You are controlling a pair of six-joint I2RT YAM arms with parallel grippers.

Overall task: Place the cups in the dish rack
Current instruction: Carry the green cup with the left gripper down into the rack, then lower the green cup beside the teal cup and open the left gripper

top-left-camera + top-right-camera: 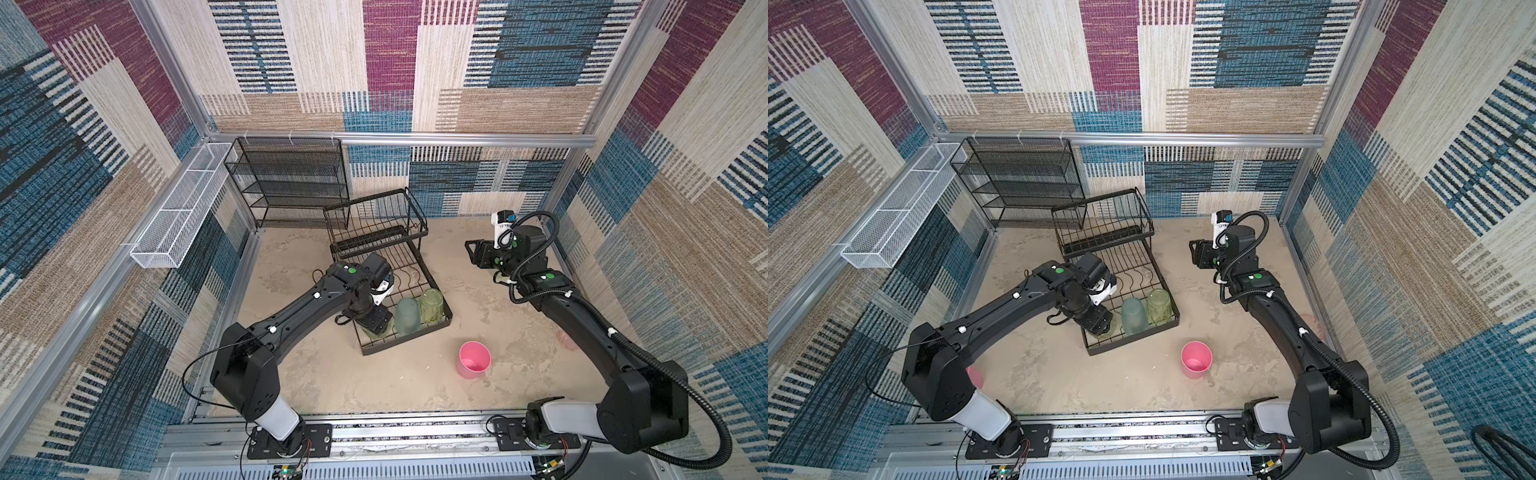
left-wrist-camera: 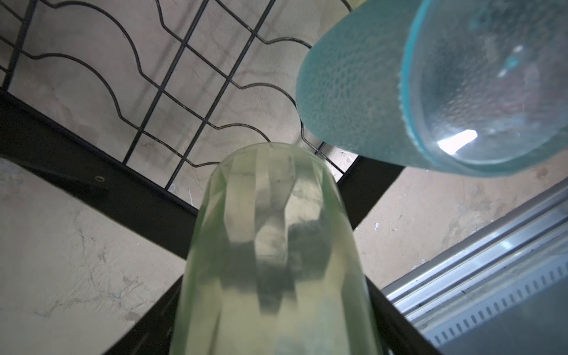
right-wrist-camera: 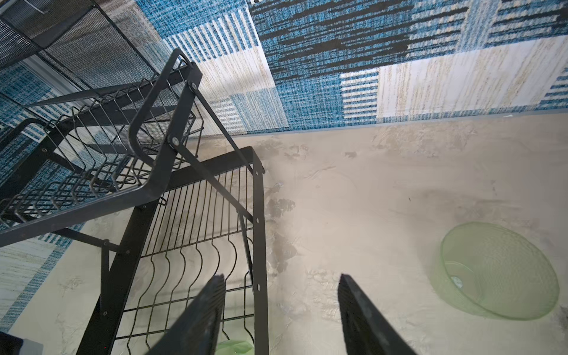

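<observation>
The black wire dish rack stands mid-table. On its lower tier a pale teal cup stands upside down beside a yellow-green cup. My left gripper is at the tier's front left corner, shut on another yellow-green cup whose mouth points at the wires. A pink cup stands upright on the table in front of the rack. My right gripper hangs open and empty to the right of the rack. A yellow-green cup rests on the table beyond it. A reddish-pink cup is partly hidden behind the right arm.
A black mesh shelf unit stands at the back left, and a long white mesh trough hangs on the left wall. A second pink cup peeks out behind the left arm. An aluminium rail runs along the front edge.
</observation>
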